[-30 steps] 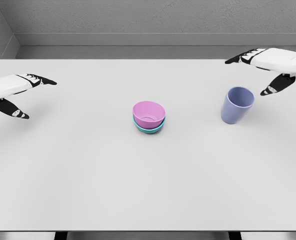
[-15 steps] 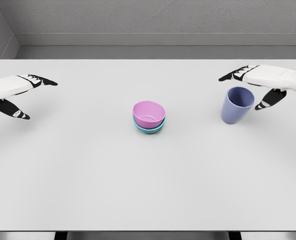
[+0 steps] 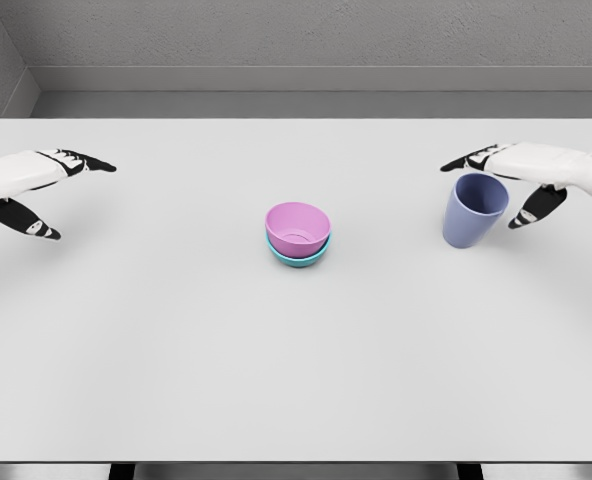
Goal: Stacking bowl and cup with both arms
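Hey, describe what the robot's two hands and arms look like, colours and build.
Both match: the left hand and the right hand have smooth white shells over the back of the hand and forearm, with black fingers carrying small white patches near the tips. No cables or sleeves are visible.

Right hand (image 3: 531, 172) lower, nearer cup (image 3: 473, 210).

No text, label, brand, number or sign can be read on anything in the picture.
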Action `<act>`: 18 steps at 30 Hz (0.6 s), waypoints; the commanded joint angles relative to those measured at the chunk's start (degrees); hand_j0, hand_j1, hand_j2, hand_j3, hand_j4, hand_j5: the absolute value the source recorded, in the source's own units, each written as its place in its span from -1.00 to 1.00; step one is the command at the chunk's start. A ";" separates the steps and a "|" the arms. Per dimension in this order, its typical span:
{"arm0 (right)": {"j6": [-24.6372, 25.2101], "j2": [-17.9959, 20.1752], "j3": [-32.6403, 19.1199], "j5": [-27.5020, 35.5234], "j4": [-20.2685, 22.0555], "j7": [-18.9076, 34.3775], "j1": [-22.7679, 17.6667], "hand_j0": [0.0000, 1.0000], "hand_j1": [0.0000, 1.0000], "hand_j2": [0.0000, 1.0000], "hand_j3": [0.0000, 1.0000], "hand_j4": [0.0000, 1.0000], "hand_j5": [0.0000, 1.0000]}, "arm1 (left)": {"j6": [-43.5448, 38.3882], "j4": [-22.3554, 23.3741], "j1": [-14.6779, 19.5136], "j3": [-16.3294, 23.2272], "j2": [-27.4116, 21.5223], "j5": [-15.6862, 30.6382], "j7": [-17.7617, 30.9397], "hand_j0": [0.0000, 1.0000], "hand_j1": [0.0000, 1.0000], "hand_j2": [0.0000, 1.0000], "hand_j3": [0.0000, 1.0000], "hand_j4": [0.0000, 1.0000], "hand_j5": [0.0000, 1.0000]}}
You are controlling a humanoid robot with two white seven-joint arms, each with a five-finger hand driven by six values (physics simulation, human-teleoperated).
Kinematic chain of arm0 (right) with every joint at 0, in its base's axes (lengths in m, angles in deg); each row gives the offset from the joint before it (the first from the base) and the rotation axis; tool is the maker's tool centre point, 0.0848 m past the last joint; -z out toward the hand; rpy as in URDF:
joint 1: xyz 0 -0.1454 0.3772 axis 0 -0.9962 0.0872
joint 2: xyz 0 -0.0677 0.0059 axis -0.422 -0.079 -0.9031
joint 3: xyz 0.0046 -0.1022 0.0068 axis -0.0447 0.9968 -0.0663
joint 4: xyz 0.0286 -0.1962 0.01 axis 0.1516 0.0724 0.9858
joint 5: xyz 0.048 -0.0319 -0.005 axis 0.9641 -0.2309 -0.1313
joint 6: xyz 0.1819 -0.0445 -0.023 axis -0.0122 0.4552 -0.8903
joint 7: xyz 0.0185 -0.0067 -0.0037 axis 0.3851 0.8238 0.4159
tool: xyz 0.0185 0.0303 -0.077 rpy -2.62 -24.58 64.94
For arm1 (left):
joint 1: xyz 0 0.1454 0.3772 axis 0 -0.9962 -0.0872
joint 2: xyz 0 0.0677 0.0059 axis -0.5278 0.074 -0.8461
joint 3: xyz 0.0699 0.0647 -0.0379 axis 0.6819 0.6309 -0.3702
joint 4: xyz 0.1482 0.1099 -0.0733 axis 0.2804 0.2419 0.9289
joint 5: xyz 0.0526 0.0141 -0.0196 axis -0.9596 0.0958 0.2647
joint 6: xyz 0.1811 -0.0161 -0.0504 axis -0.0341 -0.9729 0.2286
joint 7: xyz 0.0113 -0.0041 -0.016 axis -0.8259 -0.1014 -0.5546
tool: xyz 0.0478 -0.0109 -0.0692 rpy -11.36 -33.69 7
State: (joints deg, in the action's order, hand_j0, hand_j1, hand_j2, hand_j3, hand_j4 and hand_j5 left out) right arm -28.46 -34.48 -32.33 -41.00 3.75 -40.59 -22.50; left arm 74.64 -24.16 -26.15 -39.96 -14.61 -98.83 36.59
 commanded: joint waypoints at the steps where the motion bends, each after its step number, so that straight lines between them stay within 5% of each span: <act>1: 0.11 -0.05 0.25 0.05 -0.80 -0.02 0.00 1.00 1.00 1.00 1.00 1.00 1.00 | -0.15 -0.01 0.00 -0.03 -0.03 0.33 -0.02 1.00 1.00 1.00 1.00 1.00 1.00; 18: 0.02 -1.72 3.41 0.05 -2.12 -0.02 1.67 0.92 0.92 0.92 0.92 0.92 0.92 | -0.15 -0.01 -0.09 -0.03 -0.03 0.16 -0.02 1.00 1.00 1.00 1.00 1.00 1.00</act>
State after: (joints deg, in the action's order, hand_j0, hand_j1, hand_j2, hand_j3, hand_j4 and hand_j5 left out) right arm -28.55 -36.24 -28.99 -41.19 1.61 -40.60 -20.83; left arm 74.64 -24.17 -26.15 -39.96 -14.58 -99.03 36.62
